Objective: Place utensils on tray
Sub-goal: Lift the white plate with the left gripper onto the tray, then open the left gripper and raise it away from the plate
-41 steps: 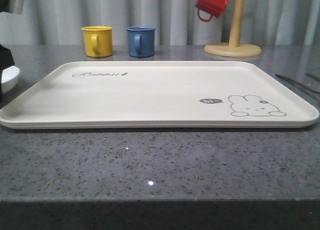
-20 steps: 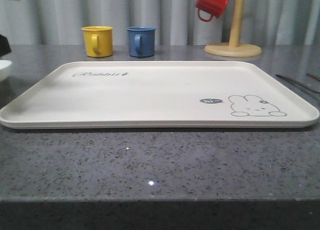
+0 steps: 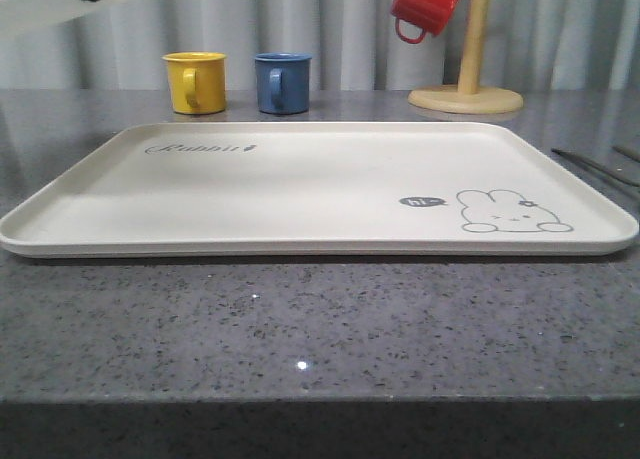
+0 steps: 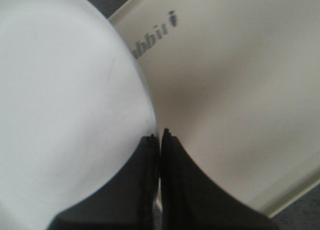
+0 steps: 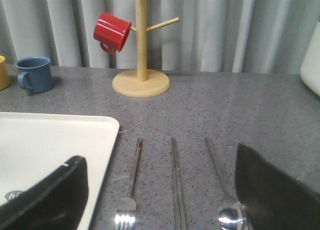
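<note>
My left gripper (image 4: 159, 136) is shut on the rim of the round white plate (image 4: 60, 99) and holds it in the air over the tray's (image 4: 240, 89) left end, near the "Rabbit" lettering. The front view has the plate (image 3: 60, 4) as a blur at the upper left, above the cream tray (image 3: 300, 194). To the right of the tray lie the fork (image 5: 131, 180), the pair of chopsticks (image 5: 176, 180) and the spoon (image 5: 220, 180), side by side on the counter. My right gripper (image 5: 159, 157) is open well above the counter, with nothing between its fingers.
A yellow mug (image 3: 194, 81) and a blue mug (image 3: 281, 82) stand behind the tray. A red mug (image 3: 425, 7) hangs on a wooden mug tree (image 3: 467, 89) at the back right. A white object (image 5: 311, 69) sits at the far right edge.
The plate has risen from the counter at the tray's left to high at the upper left, carried by my left gripper. Tray and cutlery have not moved.
</note>
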Controlling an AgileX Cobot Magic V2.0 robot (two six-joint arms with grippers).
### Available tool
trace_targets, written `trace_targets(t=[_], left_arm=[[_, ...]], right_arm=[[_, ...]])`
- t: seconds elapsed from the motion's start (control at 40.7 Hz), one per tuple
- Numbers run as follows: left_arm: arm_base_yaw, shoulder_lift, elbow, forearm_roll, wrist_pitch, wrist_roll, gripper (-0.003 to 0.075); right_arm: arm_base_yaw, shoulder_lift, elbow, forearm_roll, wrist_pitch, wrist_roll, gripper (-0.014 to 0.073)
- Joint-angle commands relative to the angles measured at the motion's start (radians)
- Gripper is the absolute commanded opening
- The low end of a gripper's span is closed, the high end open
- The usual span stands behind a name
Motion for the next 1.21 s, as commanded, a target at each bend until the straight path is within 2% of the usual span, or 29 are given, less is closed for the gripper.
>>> trace_targets(t=[0.0,0.148,0.295,0.541,0.615,0.787,0.886,1.058,1.181], left_arm=[[-0.075,0.003,-0.036,-0.013,-0.029,-0.012,-0.0018],[-0.141,0.061,-0.036,-0.081,-0.052,-0.012,-0.0018],[-0.146,0.12,-0.036,-0.143,-0.042,-0.012,-0.0018],[-0.146,0.206,-0.036,-0.154,-0.028,-0.012,-0.0004],[-0.144,0.216,-0.036,-0.159,-0.028,-0.012,0.0059],[-0.143,0.218,-0.039,-0.163,-0.032,-0.012,0.0326],[-0.143,0.197,-0.056,-0.178,-0.027,-0.013,0.0398],[-0.131,0.114,-0.066,-0.182,-0.051,-0.013,0.0349],[-0.061,0.048,-0.066,-0.182,-0.053,-0.013,0.0253]], right_arm=[[-0.005,0.017,-0.036,0.0,-0.087,-0.002,0.0622],[-0.005,0.017,-0.036,0.0,-0.087,-0.002,0.0622],[-0.005,0.017,-0.036,0.0,-0.087,-0.002,0.0622],[-0.005,0.017,-0.036,0.0,-0.087,-0.002,0.0622],[-0.005,0.017,-0.036,0.0,-0.087,-0.002,0.0622],[-0.005,0.017,-0.036,0.0,-0.087,-0.002,0.0622],[-0.005,0.017,-0.036,0.0,-0.087,-0.002,0.0622],[-0.005,0.017,-0.036,0.0,-0.087,-0.002,0.0622],[-0.005,0.017,-0.036,0.0,-0.087,-0.002,0.0622]])
